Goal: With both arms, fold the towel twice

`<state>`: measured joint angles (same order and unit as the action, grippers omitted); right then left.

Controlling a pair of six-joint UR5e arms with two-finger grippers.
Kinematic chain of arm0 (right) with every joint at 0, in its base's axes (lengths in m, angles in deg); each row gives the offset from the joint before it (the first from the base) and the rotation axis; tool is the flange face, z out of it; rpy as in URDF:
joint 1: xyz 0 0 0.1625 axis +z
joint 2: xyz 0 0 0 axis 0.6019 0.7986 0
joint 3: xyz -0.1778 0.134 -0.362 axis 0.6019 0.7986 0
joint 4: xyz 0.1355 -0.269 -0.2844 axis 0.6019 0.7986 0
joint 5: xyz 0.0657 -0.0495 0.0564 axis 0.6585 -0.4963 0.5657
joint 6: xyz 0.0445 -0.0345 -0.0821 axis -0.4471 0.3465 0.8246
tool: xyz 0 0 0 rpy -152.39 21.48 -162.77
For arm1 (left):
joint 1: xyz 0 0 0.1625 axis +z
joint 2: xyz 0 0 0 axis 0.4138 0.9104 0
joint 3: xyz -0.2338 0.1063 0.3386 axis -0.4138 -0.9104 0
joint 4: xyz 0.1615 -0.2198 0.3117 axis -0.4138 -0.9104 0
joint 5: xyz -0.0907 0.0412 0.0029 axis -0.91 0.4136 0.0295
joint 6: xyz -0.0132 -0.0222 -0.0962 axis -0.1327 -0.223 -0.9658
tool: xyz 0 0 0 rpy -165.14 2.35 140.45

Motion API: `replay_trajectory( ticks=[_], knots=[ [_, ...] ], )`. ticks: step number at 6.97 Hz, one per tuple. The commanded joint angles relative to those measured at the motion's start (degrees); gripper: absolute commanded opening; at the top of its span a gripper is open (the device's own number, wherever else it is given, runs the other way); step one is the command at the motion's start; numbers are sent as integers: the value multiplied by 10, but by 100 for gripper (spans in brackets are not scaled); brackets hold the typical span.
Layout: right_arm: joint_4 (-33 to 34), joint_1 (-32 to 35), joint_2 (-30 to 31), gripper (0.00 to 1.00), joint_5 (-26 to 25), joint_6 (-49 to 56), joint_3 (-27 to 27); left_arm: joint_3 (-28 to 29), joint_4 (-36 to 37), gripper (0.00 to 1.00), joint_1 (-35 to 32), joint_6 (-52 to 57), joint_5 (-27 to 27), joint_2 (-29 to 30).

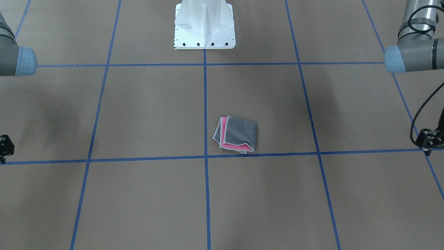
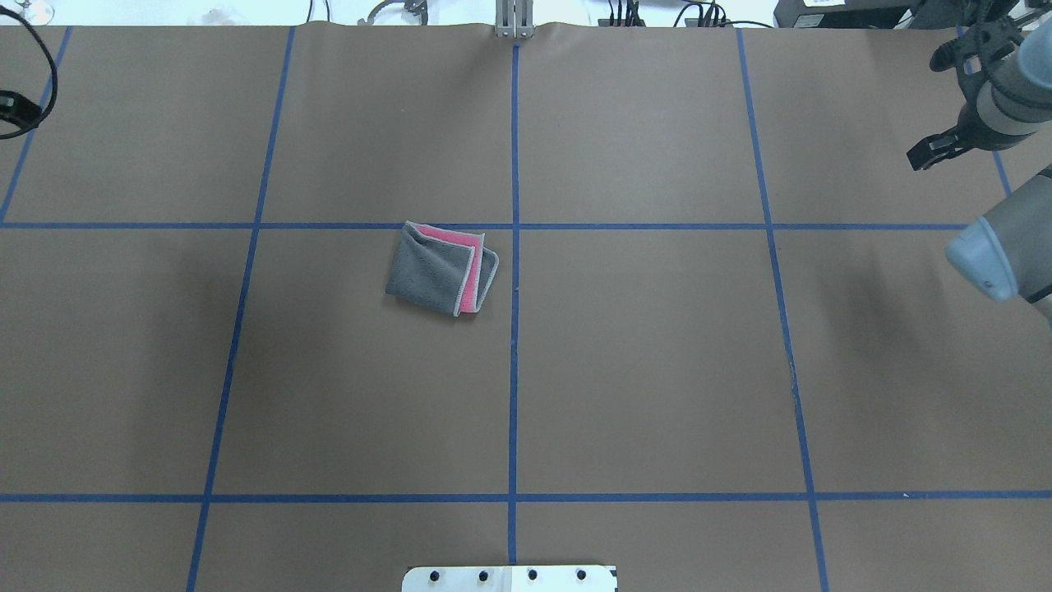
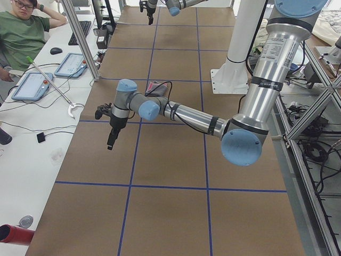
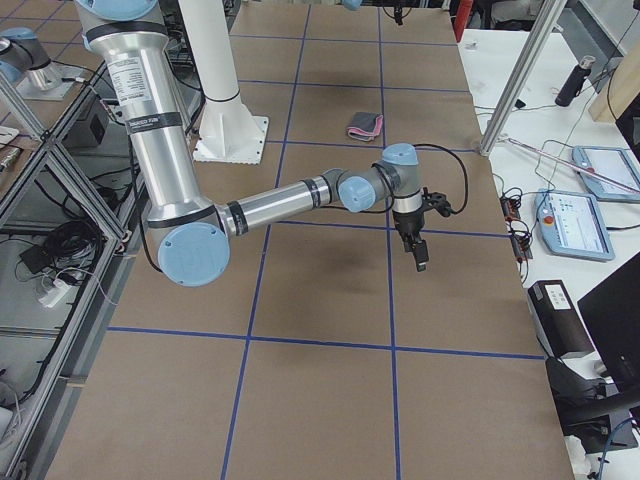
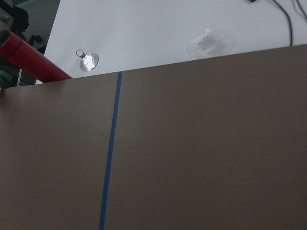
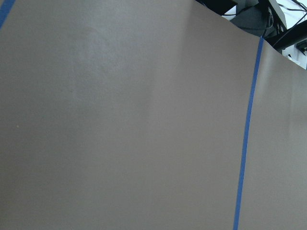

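Note:
The towel (image 1: 239, 133) lies folded on the brown table, dark grey face up, with a pink strip and light grey border showing along two edges. It sits just left of the centre tape line in the overhead view (image 2: 431, 267) and shows small in the exterior right view (image 4: 365, 125). My left gripper (image 3: 110, 143) hangs pointing down over the table's left end, far from the towel. My right gripper (image 4: 421, 262) hangs pointing down over the right end, also far from it. Neither holds anything. I cannot tell whether their jaws are open or shut. Both wrist views show bare table and some things beyond its edge.
The white pedestal base (image 1: 204, 24) stands at the robot's side of the table. Blue tape lines (image 2: 514, 370) form a grid. An operator (image 3: 21, 32) sits at a side desk with tablets. A red cylinder (image 5: 29, 60) lies beyond the table's left end.

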<state>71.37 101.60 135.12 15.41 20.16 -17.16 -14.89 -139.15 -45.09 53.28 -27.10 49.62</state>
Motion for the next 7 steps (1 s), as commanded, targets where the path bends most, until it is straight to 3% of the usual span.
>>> replay_trajectory(
  ticks=[1, 2, 3, 4, 7],
  knots=[
    [-6, 91, 19, 100, 190, 18, 6, 0, -11, 100, -74, 131, -145, -64],
    [41, 138, 18, 100, 275, 21, 0, 2, -6, 100, -124, 141, -259, -88],
    [69, 168, 18, 100, 341, 35, 2, 2, -5, 100, -147, 160, -308, -108],
    [74, 181, 21, 100, 370, 57, 6, 1, 11, 100, -155, 185, -309, -122],
    [87, 189, 21, 100, 371, 57, 8, -118, 233, 100, -192, 249, -310, -121]
  ],
)
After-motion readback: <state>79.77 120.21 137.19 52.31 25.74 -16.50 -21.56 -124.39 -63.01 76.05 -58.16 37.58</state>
